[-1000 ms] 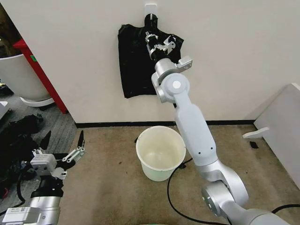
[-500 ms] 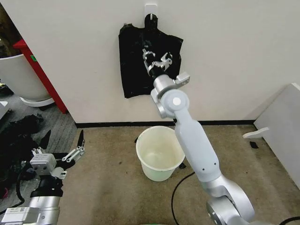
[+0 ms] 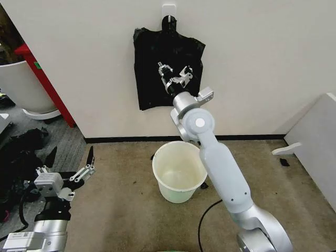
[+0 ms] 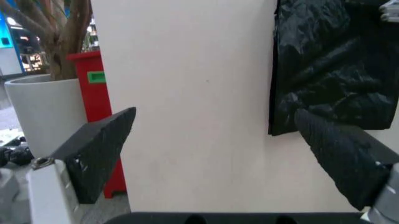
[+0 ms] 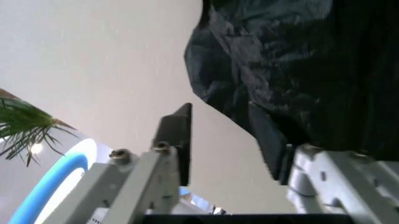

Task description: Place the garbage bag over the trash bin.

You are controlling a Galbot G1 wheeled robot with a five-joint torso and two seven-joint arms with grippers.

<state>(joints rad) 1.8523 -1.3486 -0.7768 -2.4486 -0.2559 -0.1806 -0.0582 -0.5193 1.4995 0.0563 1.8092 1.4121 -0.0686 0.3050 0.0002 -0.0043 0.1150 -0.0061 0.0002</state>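
Hanging flat against the wall from a white hook [image 3: 169, 9], the garbage bag [image 3: 152, 79] runs lengthwise top to bottom, neck up. On the carpet below it stands the trash bin [image 3: 179, 171], upright with its mouth facing up. The right hand [image 3: 172, 72] is raised in front of the bag's middle, fingers apart. The left hand [image 3: 69, 163] hovers low and well apart, fingers spread. A red post [image 3: 46, 81] and white tub [image 3: 23, 86] stand nearby.

You can't tell if the right claw [image 3: 172, 72] touches the garbage bag [image 3: 152, 79] behind it. The claw covers part of the bag's middle. Up close, the bag [image 5: 299, 60] runs past the picture's edge beyond the claw's fingers [image 5: 176, 135].
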